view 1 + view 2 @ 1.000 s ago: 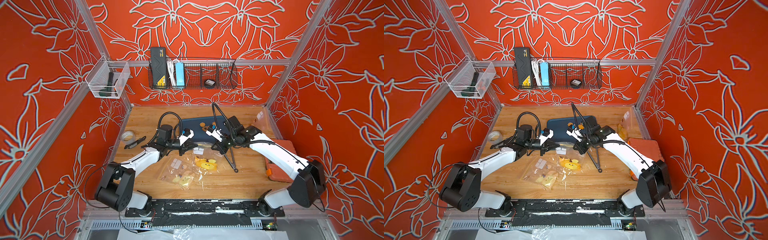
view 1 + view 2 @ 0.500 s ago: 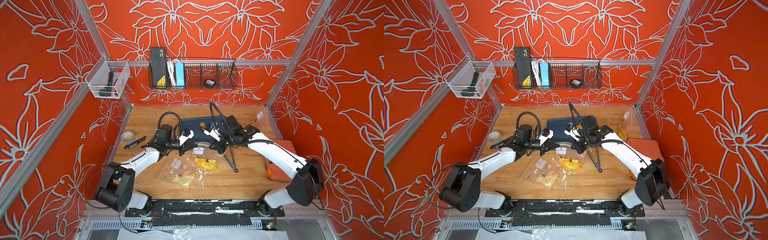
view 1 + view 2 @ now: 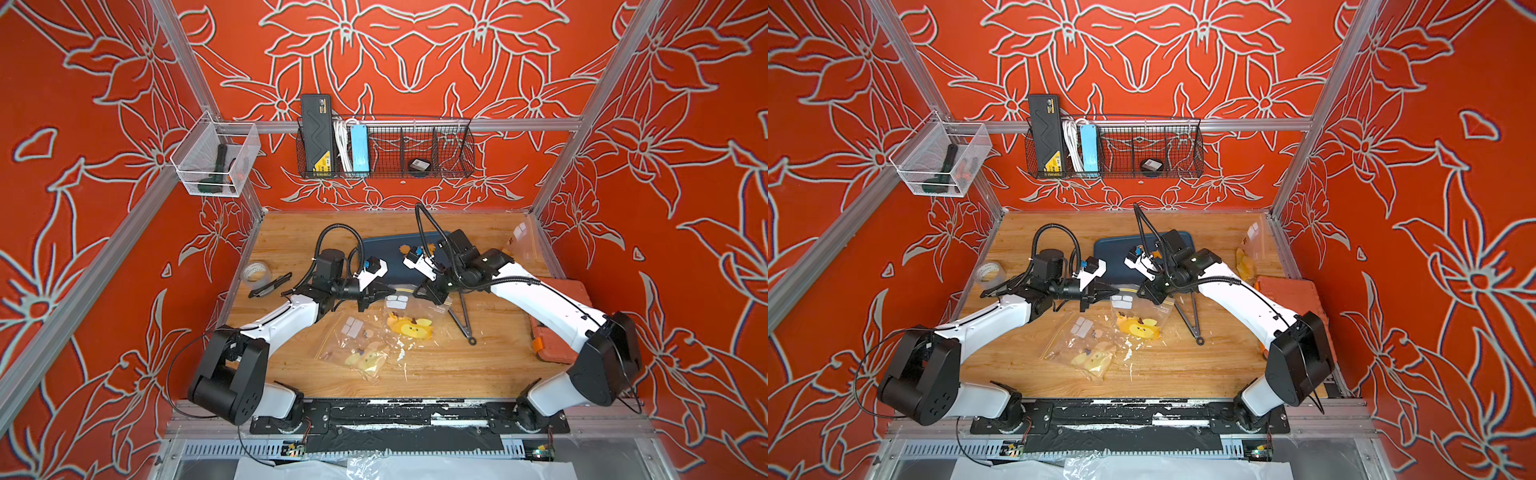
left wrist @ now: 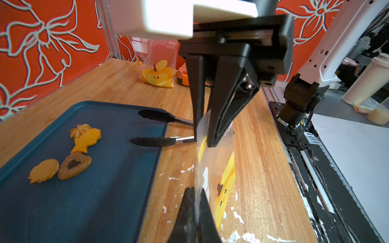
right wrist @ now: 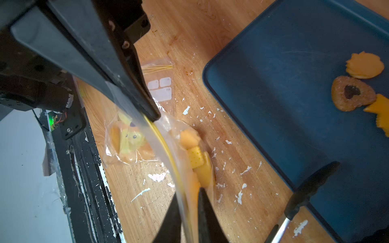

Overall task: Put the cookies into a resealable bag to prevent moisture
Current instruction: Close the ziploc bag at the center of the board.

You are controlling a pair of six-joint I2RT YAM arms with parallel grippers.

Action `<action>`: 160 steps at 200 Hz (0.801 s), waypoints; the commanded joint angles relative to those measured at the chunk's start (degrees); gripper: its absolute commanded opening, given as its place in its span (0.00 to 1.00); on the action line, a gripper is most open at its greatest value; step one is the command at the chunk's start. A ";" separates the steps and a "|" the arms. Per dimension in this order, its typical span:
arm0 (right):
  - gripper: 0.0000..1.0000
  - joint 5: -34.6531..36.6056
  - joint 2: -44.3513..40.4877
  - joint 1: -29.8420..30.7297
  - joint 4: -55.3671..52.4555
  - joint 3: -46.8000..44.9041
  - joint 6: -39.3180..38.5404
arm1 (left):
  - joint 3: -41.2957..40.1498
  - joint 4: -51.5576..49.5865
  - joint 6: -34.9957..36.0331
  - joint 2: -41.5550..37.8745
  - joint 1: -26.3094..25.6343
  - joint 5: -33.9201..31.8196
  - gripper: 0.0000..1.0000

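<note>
— Four cookies (image 4: 80, 145) are lying on the tray (image 4: 105, 189); others are sitting inside the resealable bag (image 4: 223, 178).
— Grippers?
— Left gripper (image 4: 194, 199) is clamping the bag's top. Right gripper (image 4: 203, 134) is edging along the seal toward it, fingers narrowly astride; pinching or loosening, cannot tell. Sealing is looking premature.

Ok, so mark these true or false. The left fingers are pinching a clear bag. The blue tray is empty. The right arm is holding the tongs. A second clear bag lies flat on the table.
1. The left fingers pinch a clear bag: true.
2. The blue tray is empty: false. Four cookies lie on it.
3. The right arm holds the tongs: false. The tongs lie loose, black tips over the tray's edge. The right gripper is at the same bag's top edge.
4. A second clear bag lies flat on the table: true.
</note>
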 commanded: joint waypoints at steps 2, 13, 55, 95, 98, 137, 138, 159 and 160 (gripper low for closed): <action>0.00 -1.18 0.54 0.60 0.67 1.61 -0.25 | 1.10 -0.30 1.63 -1.44 0.09 1.31 0.00; 0.00 -2.39 1.23 0.60 -0.33 2.31 -0.86 | 1.05 -0.30 1.66 -1.45 0.10 1.31 0.00; 0.00 -3.40 1.92 0.95 -0.13 3.00 -1.19 | 1.05 -0.27 1.60 -1.45 0.09 1.31 0.00; 0.00 -2.90 2.10 1.23 0.48 3.48 -1.38 | 1.10 -0.07 1.47 -1.41 0.09 1.43 0.00; 0.00 -3.36 2.26 1.23 0.26 3.71 -1.55 | 1.06 -0.13 1.47 -1.45 0.09 1.40 0.00; 0.00 -4.02 3.28 1.49 0.55 4.38 -1.30 | 0.97 -0.12 1.49 -1.54 0.10 1.40 0.00; 0.00 -4.06 3.36 1.48 0.51 4.44 -1.33 | 0.97 -0.12 1.51 -1.54 0.09 1.40 0.00; 0.19 -3.75 3.44 1.74 1.98 4.19 -0.97 | 1.08 -0.03 1.37 -1.41 0.09 1.41 0.00; 0.19 -3.75 3.44 1.74 2.07 4.17 -0.90 | 1.06 -0.08 1.41 -1.39 0.09 1.40 0.00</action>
